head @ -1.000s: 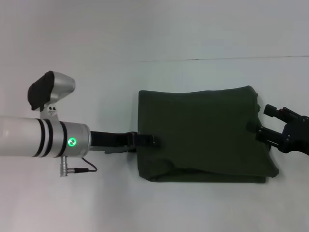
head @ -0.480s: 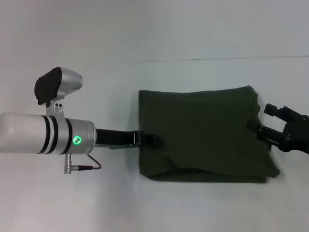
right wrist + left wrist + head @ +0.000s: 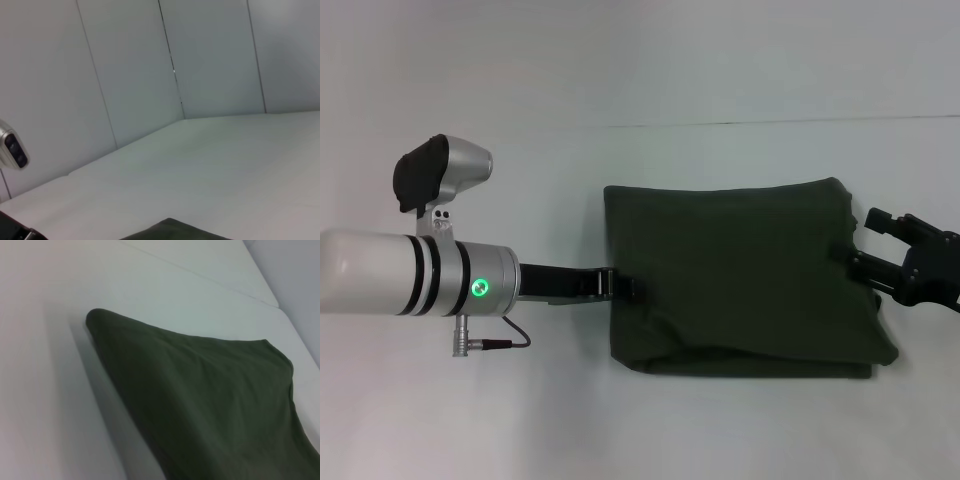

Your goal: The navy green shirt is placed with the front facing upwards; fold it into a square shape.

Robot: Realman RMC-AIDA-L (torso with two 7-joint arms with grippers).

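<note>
The navy green shirt (image 3: 740,280) lies folded into a rough rectangle in the middle of the white table, plain dark fabric facing up and layered edges along its near side. No lettering or collar shows. My left gripper (image 3: 632,289) reaches in low from the left, its tip resting at the middle of the shirt's left edge. My right gripper (image 3: 861,240) stands open at the shirt's right edge with nothing between its fingers. The left wrist view looks along the shirt (image 3: 210,400). In the right wrist view only a corner of the shirt (image 3: 172,230) shows.
The white table (image 3: 620,70) extends on all sides of the shirt, with a seam line across its far part. White wall panels (image 3: 125,75) stand beyond the table. The left arm's thick silver forearm (image 3: 410,285) crosses the left side.
The left arm has risen a little and its tip has drawn slightly back to the left. The shirt's left edge shifted a touch left. My right gripper stayed almost in place.
</note>
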